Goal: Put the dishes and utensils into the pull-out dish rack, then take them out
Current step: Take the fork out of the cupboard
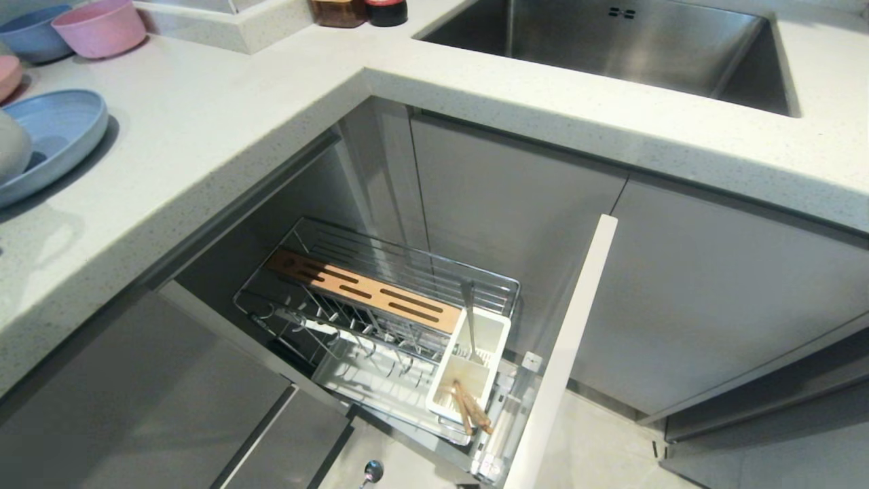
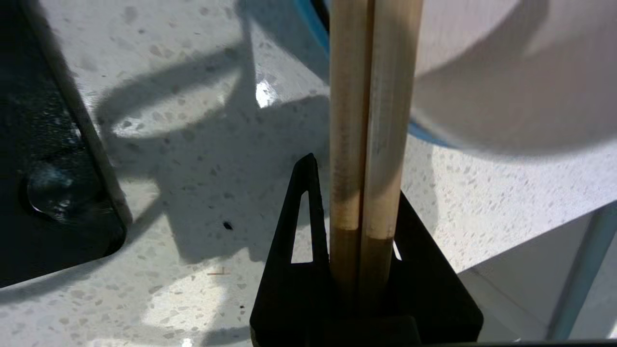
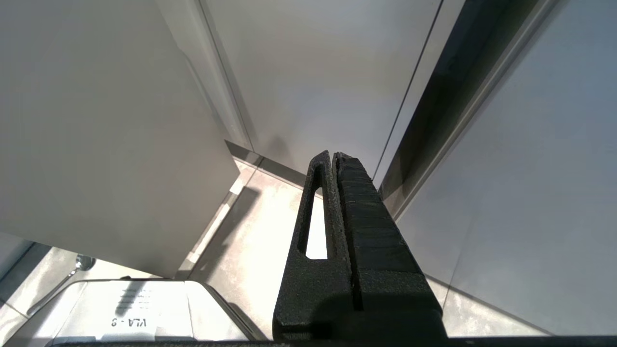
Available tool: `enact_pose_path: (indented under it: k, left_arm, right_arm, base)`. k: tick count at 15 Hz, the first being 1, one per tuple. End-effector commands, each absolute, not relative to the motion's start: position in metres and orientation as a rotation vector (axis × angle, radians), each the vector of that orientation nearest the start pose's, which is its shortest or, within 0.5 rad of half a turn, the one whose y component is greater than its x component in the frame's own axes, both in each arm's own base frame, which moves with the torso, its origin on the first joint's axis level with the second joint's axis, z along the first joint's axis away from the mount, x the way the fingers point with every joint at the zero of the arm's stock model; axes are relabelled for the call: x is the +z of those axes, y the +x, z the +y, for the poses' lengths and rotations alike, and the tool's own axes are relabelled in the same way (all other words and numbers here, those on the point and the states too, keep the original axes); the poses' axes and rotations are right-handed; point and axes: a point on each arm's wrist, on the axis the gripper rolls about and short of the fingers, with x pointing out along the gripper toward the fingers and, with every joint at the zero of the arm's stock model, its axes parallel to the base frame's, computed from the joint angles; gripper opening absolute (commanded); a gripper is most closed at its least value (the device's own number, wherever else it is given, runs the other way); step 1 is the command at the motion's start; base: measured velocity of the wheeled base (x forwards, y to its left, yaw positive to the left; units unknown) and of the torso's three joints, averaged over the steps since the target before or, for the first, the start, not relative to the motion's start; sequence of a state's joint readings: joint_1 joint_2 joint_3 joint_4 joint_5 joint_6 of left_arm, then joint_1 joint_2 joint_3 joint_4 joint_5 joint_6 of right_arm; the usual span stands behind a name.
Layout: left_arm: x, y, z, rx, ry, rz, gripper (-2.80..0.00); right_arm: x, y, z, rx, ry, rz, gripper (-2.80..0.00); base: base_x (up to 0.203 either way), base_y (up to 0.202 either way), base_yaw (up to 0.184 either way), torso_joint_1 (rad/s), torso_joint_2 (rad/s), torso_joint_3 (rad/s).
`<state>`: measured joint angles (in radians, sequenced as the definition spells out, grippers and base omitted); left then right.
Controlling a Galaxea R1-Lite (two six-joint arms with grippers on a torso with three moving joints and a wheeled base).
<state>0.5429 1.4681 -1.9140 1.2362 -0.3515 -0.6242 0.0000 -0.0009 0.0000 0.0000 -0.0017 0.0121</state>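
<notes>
Down low first: the right gripper (image 3: 332, 159) hangs by the floor in front of the pale cabinet doors, its two black fingers pressed flat together with nothing between them.

Up a level, the pull-out dish rack (image 1: 407, 272) stands drawn out of the corner cabinet, its pale front panel (image 1: 567, 339) edge-on to the head camera. The white utensil caddy (image 1: 499, 339) sits in the rack's corner just beside that panel. A bundle of wooden sticks (image 1: 470, 407) leans in the caddy's nearer compartment, and the long silver spoon (image 1: 470, 312) stands upright in the one behind. The slotted wooden strip (image 1: 366, 292) runs along the rack's far side. The wire slots hold no dishes.

On to the countertop (image 2: 193, 144): the left gripper (image 2: 359, 202) hovers over it close to the front edge. It is nearly closed and pinches a pair of chopsticks (image 2: 368, 96) side by side. Their free ends reach toward the cream-white bowl (image 2: 506, 72), which sits on the light-blue plate (image 1: 58, 136) at the counter's left edge.

Farther back along that edge come the pink plate (image 1: 7, 75), then a small blue bowl (image 1: 30, 34) and a small pink bowl (image 1: 102, 27). The steel sink (image 1: 611, 41) lies sunk at the far right.
</notes>
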Motion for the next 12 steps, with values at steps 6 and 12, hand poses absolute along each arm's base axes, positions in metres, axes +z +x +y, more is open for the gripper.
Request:
enact_pose_path:
  k: [6, 12]
  left_arm:
    - [0.374, 0.132, 0.085, 0.473, -0.974, 0.585, -2.8]
    - [0.361, 0.149, 0.1, 0.497, -1.008, 0.644, -2.8]
  right_arm:
    - [0.075, -0.023, 0.0, -0.002, 0.012, 0.002, -2.8]
    - [0.075, -0.023, 0.0, -0.002, 0.012, 0.002, -2.8]
  base:
    - [0.0, 0.0, 0.0, 0.0, 0.0, 0.0]
    - [0.0, 0.0, 0.0, 0.0, 0.0, 0.0]
